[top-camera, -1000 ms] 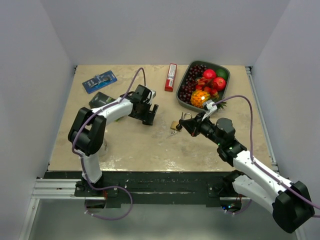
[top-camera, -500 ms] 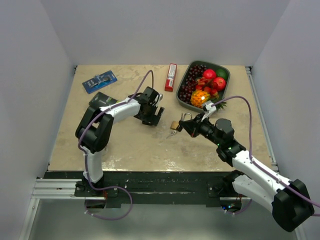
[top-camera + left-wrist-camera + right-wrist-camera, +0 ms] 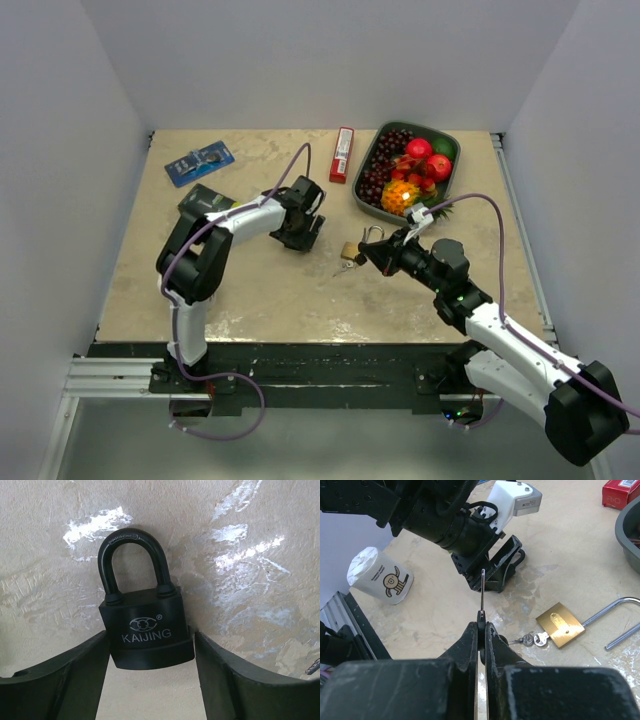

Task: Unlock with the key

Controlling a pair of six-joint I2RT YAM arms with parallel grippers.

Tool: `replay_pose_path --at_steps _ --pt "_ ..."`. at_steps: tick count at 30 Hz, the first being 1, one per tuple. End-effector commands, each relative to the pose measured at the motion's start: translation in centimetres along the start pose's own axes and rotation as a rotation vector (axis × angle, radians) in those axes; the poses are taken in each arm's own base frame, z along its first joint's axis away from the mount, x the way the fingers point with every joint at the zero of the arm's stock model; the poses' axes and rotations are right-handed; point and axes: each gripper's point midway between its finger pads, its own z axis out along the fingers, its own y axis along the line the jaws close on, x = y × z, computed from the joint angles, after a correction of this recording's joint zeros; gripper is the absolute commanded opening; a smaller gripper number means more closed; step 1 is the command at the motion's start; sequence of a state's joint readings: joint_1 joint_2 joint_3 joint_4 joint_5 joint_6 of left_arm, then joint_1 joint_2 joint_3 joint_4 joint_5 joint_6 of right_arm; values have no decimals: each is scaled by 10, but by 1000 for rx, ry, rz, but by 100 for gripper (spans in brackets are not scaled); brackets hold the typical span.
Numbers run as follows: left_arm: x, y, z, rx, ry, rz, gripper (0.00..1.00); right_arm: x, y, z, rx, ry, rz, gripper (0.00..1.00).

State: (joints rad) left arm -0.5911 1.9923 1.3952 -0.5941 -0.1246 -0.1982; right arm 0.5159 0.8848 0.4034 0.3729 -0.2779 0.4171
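Black padlock (image 3: 145, 630) lies flat on the counter (image 3: 250, 290). Its loop looks pushed in, so I judge it is not unlocked yet. My left pincer (image 3: 300, 234) sits around the lock's body, one finger at each side; I cannot tell if it squeezes. My right pincer (image 3: 481, 630) is pinched tight on the key (image 3: 483, 592), which points up and is not at the lock yet. Left to do: hold the lock firm, bring the key over, push it in, turn it.
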Motion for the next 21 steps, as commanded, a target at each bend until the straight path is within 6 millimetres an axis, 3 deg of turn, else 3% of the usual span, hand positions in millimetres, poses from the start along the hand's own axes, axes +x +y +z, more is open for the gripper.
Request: replay_pose_path --at_steps 1,10,16,19,20,21 --pt "-9 -1 2 -3 -12 6 73 -12 2 -1 -8 -51 -34 0" --pt "-14 -9 6 30 -15 -13 77 -10 1 -1 -4 -46 -33 0" --pt "-10 -4 11 2 2 -11 69 -8 -1 -2 3 -45 -38 0" --pt "-7 -5 13 8 13 -8 51 -6 -2 -3 6 -39 -40 0" --pt "-7 -7 13 15 12 -7 37 -8 -2 -3 10 -42 -44 0" --pt "-6 -10 14 34 17 -8 30 -9 -3 -3 17 -45 -49 0"
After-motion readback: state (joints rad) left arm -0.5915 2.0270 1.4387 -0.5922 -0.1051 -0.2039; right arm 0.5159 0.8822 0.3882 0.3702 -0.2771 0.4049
